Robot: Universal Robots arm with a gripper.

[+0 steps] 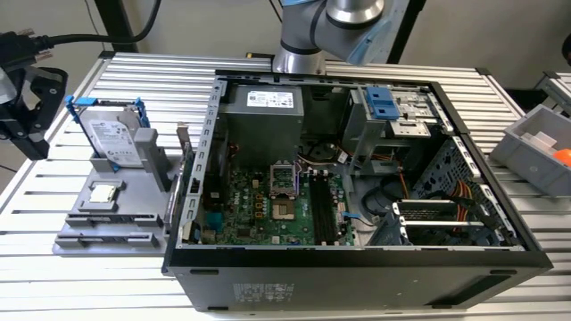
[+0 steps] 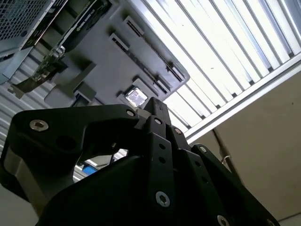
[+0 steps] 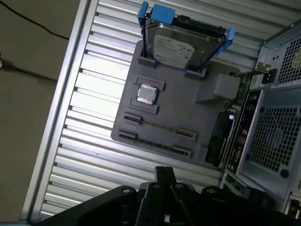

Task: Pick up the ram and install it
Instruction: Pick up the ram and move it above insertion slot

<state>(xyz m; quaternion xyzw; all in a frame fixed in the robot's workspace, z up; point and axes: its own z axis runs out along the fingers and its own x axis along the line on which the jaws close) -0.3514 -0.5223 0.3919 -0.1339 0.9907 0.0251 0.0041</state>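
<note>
Two rams (image 3: 159,127): you see each as a thin line, standing on edge between two clips on the gray tray (image 3: 188,110).
Square chip (image 3: 146,94): it sits near the rams on the same tray.
Hard drive (image 3: 175,46): it stands in its blue frame, past the chip.
Gripper (image 3: 164,170): it hangs over the slatted table (image 3: 94,89), near the tray and apart from the rams. It is closed.
Computer case (image 1: 357,257): it lies open beside the tray.

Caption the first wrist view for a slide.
Gripper near a grey tray holding a hard drive, a chip and the rams.
</note>
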